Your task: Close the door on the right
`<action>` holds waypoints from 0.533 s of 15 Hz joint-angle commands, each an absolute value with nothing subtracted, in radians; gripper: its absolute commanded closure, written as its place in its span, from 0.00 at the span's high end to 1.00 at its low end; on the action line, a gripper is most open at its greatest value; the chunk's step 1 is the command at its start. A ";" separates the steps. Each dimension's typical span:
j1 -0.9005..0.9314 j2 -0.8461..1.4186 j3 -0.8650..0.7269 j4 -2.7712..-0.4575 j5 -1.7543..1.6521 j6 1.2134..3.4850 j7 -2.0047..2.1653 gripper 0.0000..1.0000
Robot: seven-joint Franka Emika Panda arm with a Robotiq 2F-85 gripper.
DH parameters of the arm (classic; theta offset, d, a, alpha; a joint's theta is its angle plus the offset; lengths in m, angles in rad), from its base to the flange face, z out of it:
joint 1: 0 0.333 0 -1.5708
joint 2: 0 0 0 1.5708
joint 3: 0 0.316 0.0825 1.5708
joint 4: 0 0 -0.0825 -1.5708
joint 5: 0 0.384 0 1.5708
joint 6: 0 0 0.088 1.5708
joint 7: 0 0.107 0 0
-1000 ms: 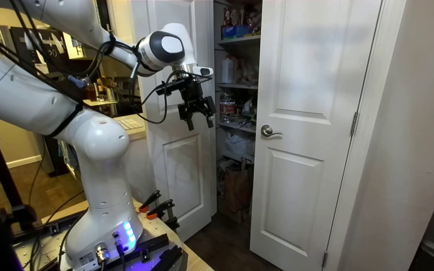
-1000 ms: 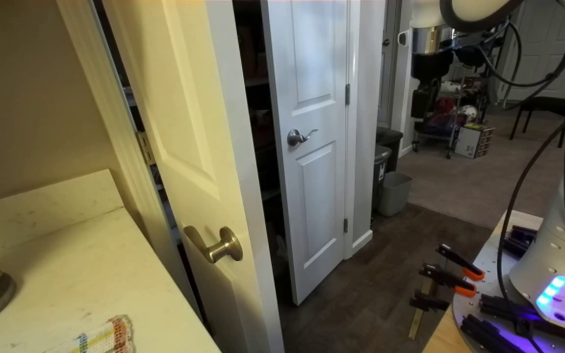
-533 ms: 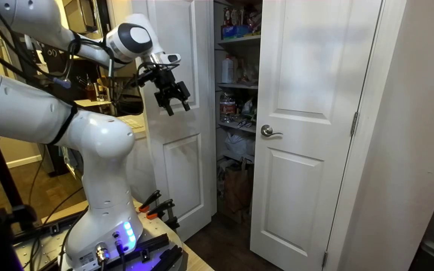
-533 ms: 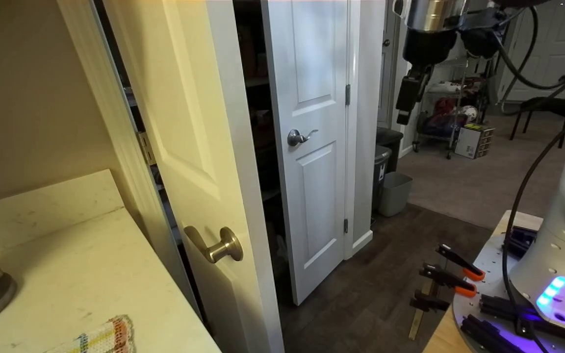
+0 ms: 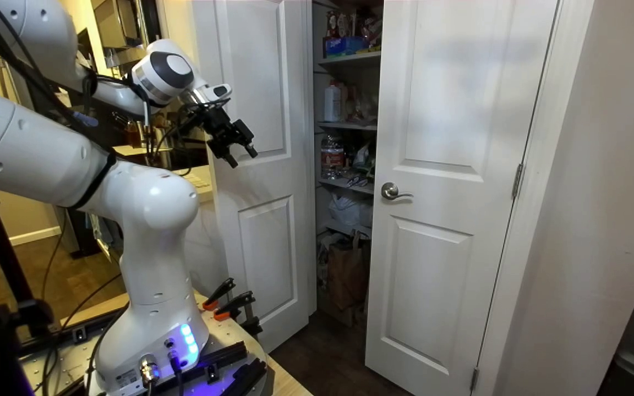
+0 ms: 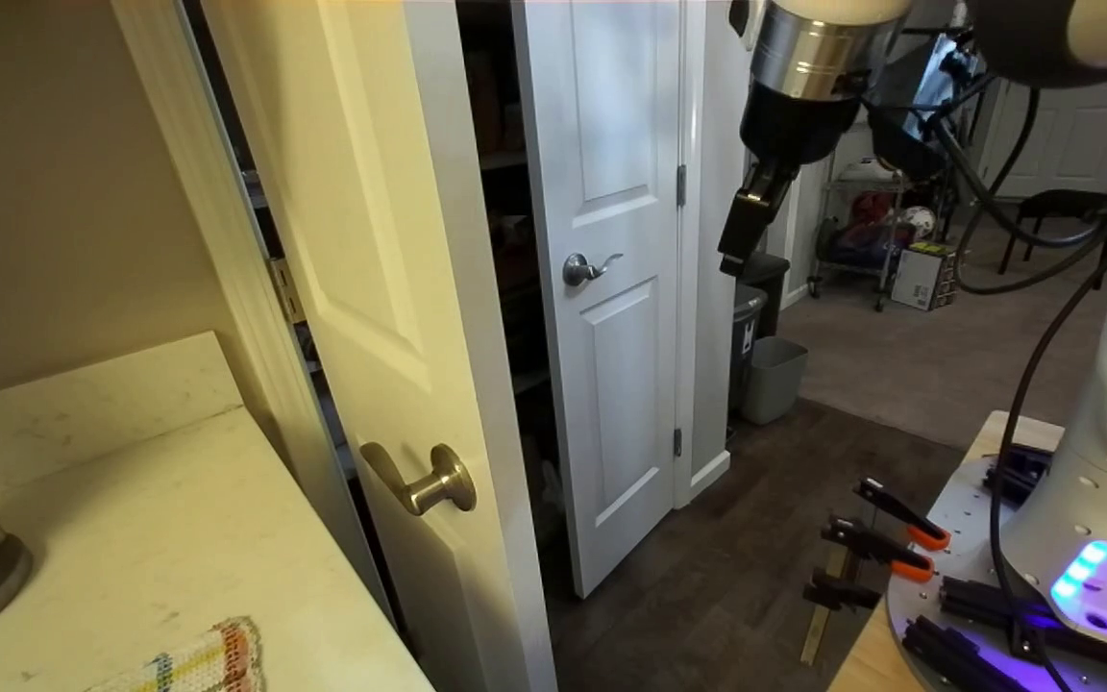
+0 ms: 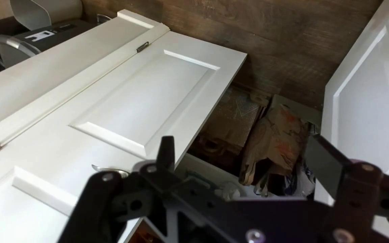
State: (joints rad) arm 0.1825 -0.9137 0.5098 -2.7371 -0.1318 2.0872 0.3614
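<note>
The door on the right is a tall white panelled leaf, standing ajar in both exterior views (image 5: pixel 438 206) (image 6: pixel 611 336). Its silver lever handle (image 5: pixel 389 191) (image 6: pixel 576 270) is near its left edge there, with hinges on its right edge. In the wrist view, with the floor at the top, this door (image 7: pixel 140 101) lies at the left, hinges on its left edge. The twin leaf (image 5: pixel 264 184) (image 6: pixel 352 288) (image 7: pixel 373 94) also stands open. My gripper (image 5: pixel 242 155) (image 6: pixel 732 264) (image 7: pixel 245 155) is open and empty, pointing down, apart from the right door.
Between the leaves are closet shelves (image 5: pixel 350 125) with goods and a brown paper bag (image 5: pixel 345 269) (image 7: pixel 279 141). The twin leaf's lever handle (image 6: pixel 453 478) faces a counter (image 6: pixel 131 529). Clamps (image 5: pixel 234 305) (image 6: pixel 875 548) stick out from the robot's base. Bins (image 6: pixel 774 380) stand beyond the right door.
My gripper has moved left and slightly up in an exterior view, past the twin leaf's face. In another it has come lower into view and left. Both leaves have not moved.
</note>
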 commanded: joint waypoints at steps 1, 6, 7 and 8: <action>0.171 -0.789 0.542 -2.637 -0.143 2.111 0.391 1.00; 0.271 -0.681 0.497 -2.547 -0.028 2.239 0.352 1.00; 0.291 -0.664 0.485 -2.537 0.000 2.273 0.345 1.00; 0.312 -0.645 0.472 -2.528 0.033 2.300 0.340 1.00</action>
State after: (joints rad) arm 0.2509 -0.7179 0.5220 -2.5643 -0.0423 2.2272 0.3647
